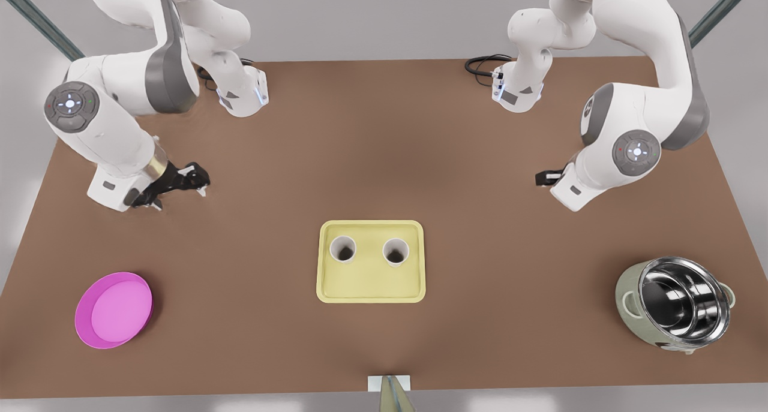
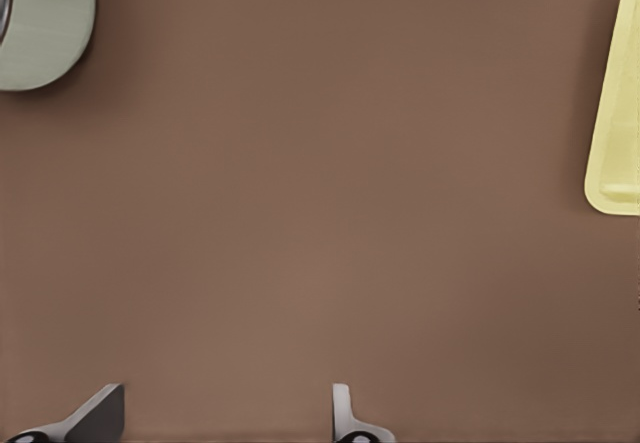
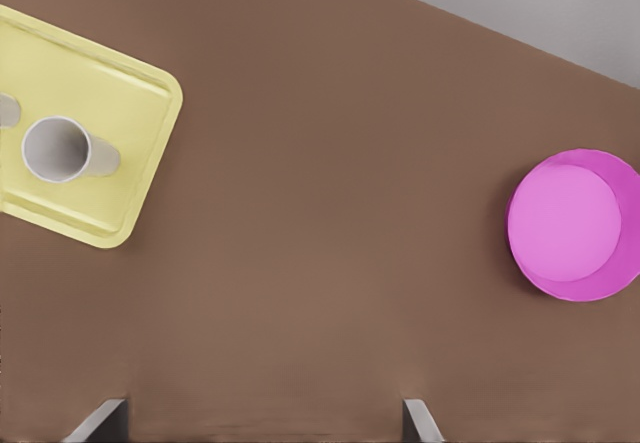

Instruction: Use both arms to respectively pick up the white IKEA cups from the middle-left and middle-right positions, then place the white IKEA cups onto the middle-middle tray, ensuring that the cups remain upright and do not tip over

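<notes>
Your two white IKEA cups stand upright side by side on the tray, a flat pale yellow rectangle with rounded corners and a low raised rim, at the middle of the matte brown desk. The cups are plain, tapered and handleless, their insides dark with shadow, and they stand apart from each other in the tray's far half.

Your right hand, black and glossy, hangs over bare desk on the front view's left, well apart from the tray; in the right wrist view its fingertips stand spread, released, holding nothing. That view looks down on one cup on the tray's corner and on the round magenta-pink bowl.

Your left hand sits tucked behind its white arm on the front view's right. The left wrist view shows its fingers parted over empty desk, with the tray's edge and the steel pot's pale green wall beyond. The polished pot rests at the near corner.
</notes>
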Tool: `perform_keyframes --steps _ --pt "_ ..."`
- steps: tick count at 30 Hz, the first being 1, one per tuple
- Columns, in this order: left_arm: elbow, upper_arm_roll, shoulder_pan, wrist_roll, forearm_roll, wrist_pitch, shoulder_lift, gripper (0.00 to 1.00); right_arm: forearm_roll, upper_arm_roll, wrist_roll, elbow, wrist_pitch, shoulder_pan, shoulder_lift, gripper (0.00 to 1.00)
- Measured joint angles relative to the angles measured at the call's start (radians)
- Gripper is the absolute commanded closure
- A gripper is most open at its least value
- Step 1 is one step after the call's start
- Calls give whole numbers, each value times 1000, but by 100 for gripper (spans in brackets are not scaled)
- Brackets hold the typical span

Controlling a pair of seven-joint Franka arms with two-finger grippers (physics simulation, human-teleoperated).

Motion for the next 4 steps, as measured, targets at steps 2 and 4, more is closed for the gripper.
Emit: perform_keyframes --steps 2,4 --pt "8 2 4 11 -14 -8 0 0 -31 18 21 -30 -49 -35 -63 0" --pt "13 3 6 21 -23 -13 1 0 -48 21 40 -39 -87 -58 -80 0"
